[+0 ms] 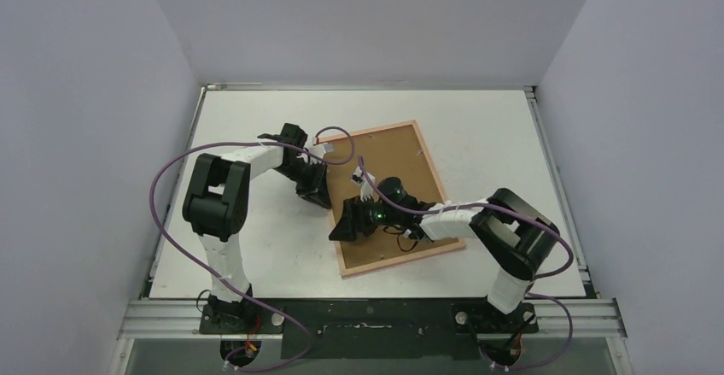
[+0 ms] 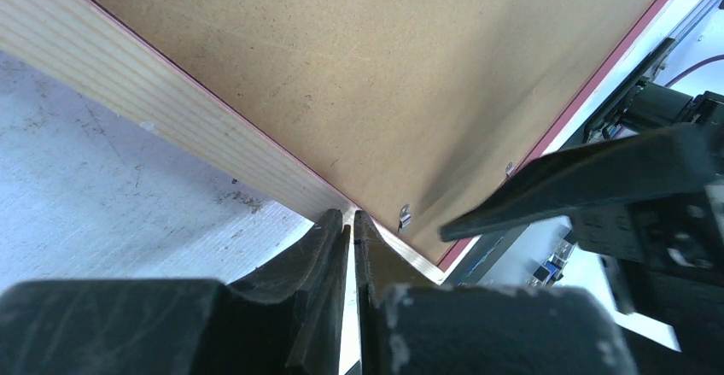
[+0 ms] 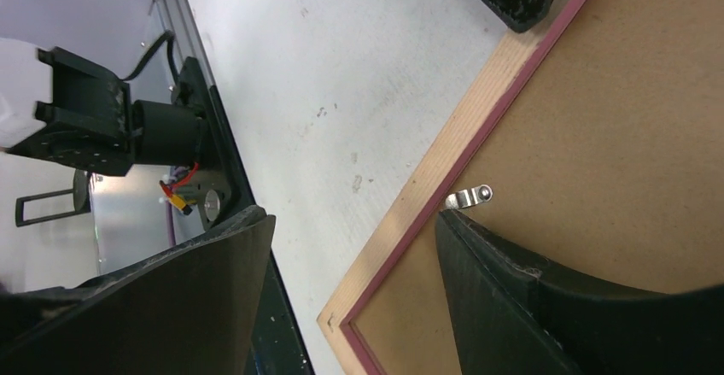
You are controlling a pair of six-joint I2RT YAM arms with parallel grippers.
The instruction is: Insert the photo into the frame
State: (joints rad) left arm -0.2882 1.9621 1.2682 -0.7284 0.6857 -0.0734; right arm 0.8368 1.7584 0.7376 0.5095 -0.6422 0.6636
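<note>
Frame point(image 3: 424, 183) is noted face down: pale wood border, pink inner lip, brown backing panel point(image 1: 393, 149). Left tool point(image 2: 352, 221) is clenched at its edge; right tool point(image 3: 352, 221) is released, spread over a metal clip point(image 3: 471, 196).

The top view is lit evenly and softly from above. The white table point(image 1: 290, 255) is rendered bright but not burnt out, and only faint, short shadows are seen on it. The walls point(image 1: 85, 136) are given a cool grey-violet tint. In the left wrist view, the left gripper point(image 2: 351, 214) is shown dark and out of focus at the bottom edge. A broad soft shadow is cast across the brown backing panel point(image 2: 341, 76), and the upper right corner is overexposed. In the right wrist view, the right gripper point(image 3: 352, 221) is blurred and almost black, while the metal clip point(image 3: 470, 196) is rendered sharp with a small glint.
</note>
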